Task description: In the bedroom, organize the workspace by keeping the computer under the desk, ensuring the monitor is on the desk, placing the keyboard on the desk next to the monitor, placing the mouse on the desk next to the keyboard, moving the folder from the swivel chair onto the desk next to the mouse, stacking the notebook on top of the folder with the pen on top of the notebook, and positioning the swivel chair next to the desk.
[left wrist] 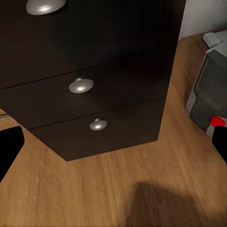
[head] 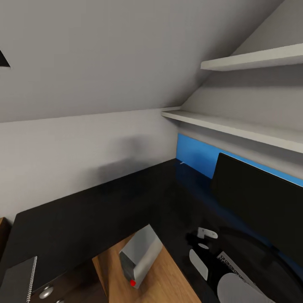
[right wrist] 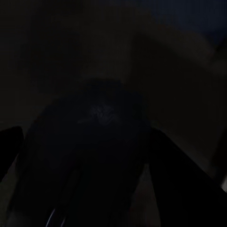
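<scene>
- The glossy black L-shaped worktop (head: 105,202) fills the room's corner below white wall shelves (head: 235,126).
- The wide black-fronted monitor (head: 261,202) stands along the worktop's right edge.
- The dark-grey spiral notebook (head: 19,280) lies at the worktop's near left corner.
- The small light-grey computer tower (head: 141,254), with a red dot, sits on the wooden floor (left wrist: 142,189) in the worktop's inner angle, near the dark drawer unit (left wrist: 94,85) with round knobs.
- Left pincer (left wrist: 113,146): black fingertips (left wrist: 9,146) spread wide, holding nothing.
- Right pincer: its wrist view is too dark to tell.
</scene>
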